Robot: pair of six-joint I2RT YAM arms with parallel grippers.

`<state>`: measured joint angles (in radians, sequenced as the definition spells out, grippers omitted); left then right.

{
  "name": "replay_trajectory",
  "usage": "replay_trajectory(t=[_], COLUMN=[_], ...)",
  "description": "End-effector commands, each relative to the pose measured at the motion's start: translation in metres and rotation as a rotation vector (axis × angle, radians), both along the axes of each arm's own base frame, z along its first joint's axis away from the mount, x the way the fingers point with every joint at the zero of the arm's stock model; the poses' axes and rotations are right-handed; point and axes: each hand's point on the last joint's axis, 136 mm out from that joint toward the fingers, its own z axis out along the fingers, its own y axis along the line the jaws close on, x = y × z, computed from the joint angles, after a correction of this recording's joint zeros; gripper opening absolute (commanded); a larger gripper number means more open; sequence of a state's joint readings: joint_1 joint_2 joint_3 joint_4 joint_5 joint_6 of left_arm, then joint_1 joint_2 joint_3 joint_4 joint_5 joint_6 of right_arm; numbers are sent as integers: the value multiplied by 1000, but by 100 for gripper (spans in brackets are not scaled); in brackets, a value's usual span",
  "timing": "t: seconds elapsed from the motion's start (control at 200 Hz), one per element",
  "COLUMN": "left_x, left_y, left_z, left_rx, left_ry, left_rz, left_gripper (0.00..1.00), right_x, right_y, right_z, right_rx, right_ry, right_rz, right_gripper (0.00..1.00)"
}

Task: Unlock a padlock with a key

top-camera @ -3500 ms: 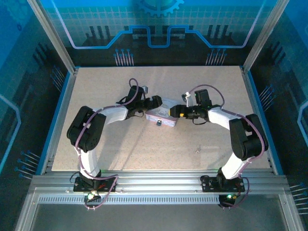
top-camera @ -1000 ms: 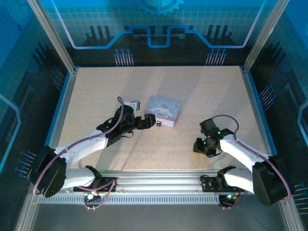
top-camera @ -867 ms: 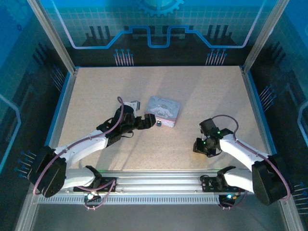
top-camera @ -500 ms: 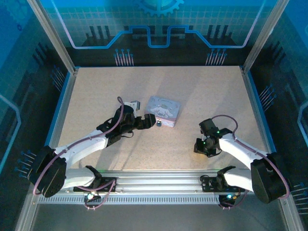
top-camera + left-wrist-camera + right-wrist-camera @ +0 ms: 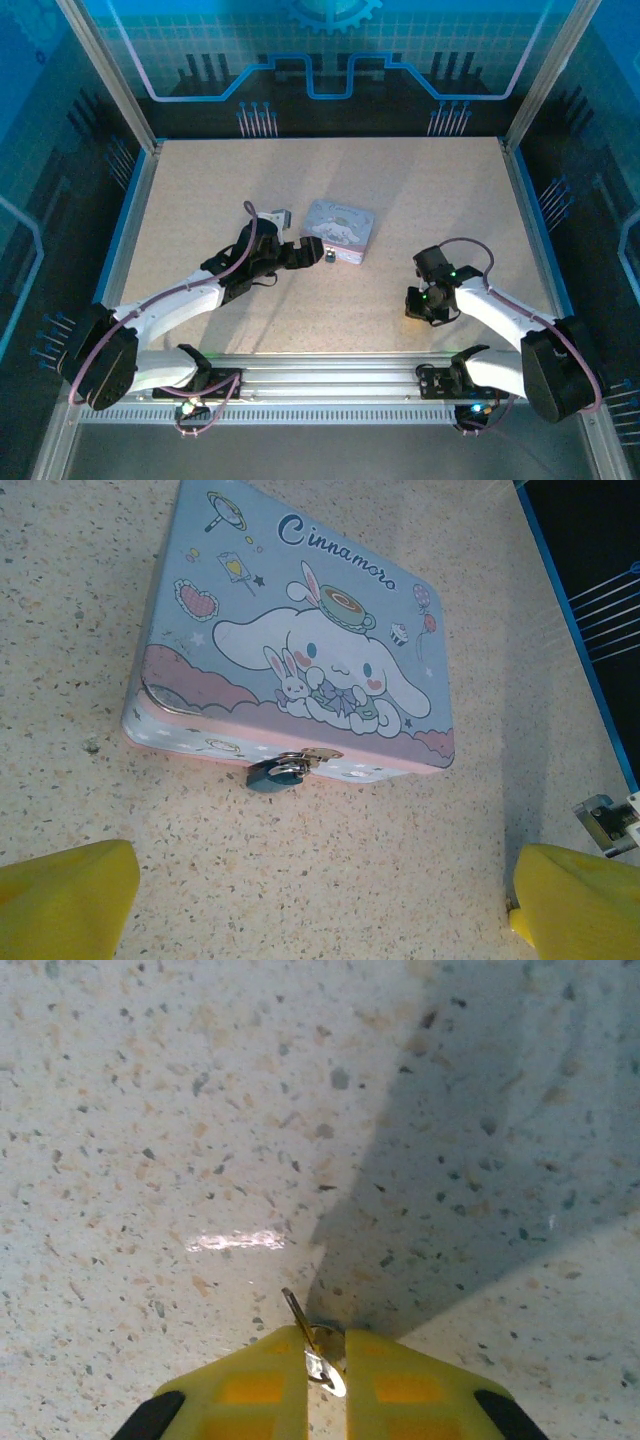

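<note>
While left fingers (image 5: 60,895) gape toward the padlock (image 5: 275,772), the right wrist view shows right fingers (image 5: 250,1390) pinching the key (image 5: 306,1342).

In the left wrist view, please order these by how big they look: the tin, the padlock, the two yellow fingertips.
1. tin, by far the largest.
2. yellow fingertips, the two look alike; both are cropped and nearest the camera, so their rank is unsure.
3. padlock, the smallest, at the tin's clasp.

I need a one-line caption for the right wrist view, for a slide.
The right gripper pinches the key over the speckled table.
</note>
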<state>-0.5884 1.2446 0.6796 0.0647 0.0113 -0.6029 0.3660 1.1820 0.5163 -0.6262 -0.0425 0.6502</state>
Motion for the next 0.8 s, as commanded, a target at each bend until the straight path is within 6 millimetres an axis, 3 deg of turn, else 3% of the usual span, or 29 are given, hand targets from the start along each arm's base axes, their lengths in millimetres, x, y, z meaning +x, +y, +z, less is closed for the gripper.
replay_trajectory(t=[0.0, 0.46, 0.635, 0.795], left_x=[-2, -3, -6, -16], left_y=[2, 5, -2, -20], left_z=[-3, 0, 15, 42], left_rx=[15, 19, -20, -84], left_ry=[-3, -15, -55, -146], left_rz=[6, 8, -38, -170], left_gripper=[98, 98, 97, 91], right_x=[2, 14, 34, 56], right_y=[6, 10, 29, 60], right_z=[5, 23, 53, 98], right_rx=[13, 17, 88, 205], right_ry=[-14, -97, -243, -438], right_rz=[34, 84, 208, 403], right_gripper=[11, 1, 0, 0])
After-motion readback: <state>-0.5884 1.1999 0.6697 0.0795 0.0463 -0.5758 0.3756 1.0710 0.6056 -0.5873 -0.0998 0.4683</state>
